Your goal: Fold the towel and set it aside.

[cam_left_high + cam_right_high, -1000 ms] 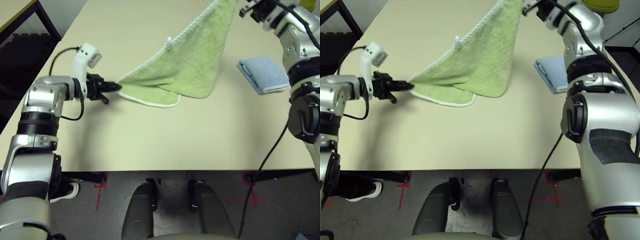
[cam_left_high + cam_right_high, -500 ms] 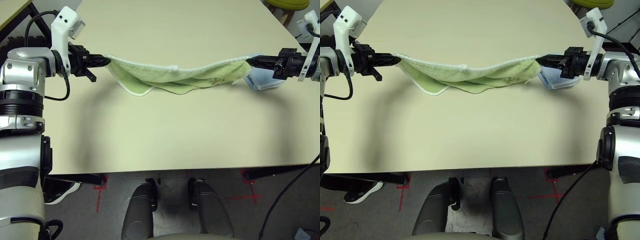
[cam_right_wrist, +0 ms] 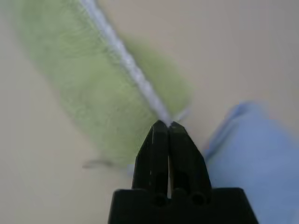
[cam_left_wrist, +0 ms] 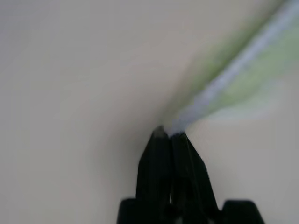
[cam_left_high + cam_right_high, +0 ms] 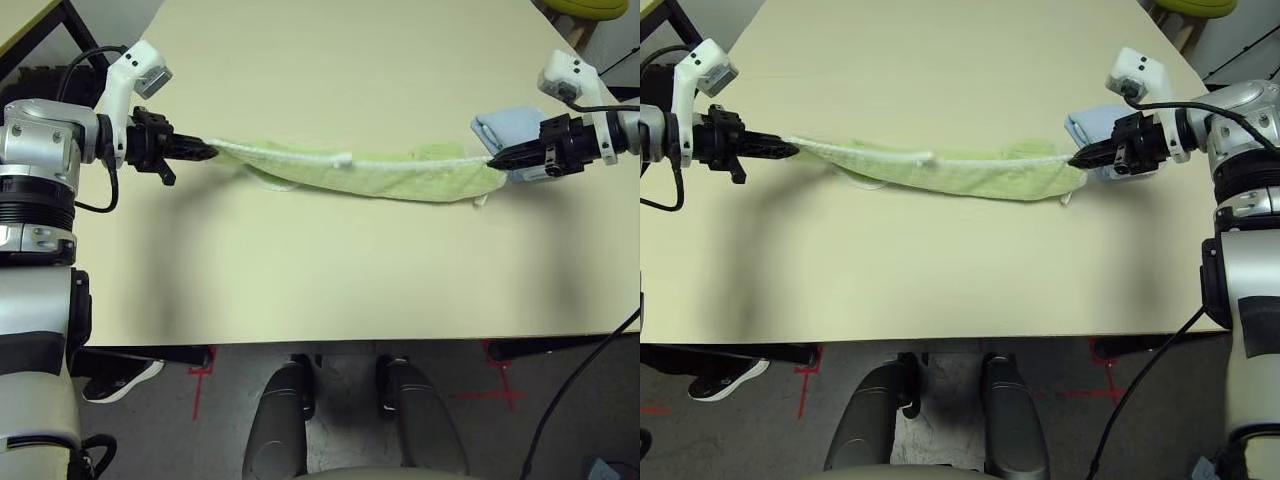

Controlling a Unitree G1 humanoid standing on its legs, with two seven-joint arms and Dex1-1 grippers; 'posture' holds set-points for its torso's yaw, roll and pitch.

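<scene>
Since a second ago I've stretched the towel [image 5: 380, 172] taut, running nine to three; left claw [image 5: 207, 153] and right claw [image 5: 493, 160] pinch opposite ends.

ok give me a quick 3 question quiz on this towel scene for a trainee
1. True or false: each gripper is shut on one end of the towel.
2. What lies on the table close behind the right gripper?
A. a light blue folded cloth
B. a red cup
C. a second green towel
3. How does the towel run between the left gripper and the right one: as a wide flat sheet, or as a long narrow band?

Key
1. True: both pairs of black fingers are closed on the white edging.
2. A: the light blue folded cloth.
3. A long narrow band, stretched across the table from one gripper to the other.
</scene>
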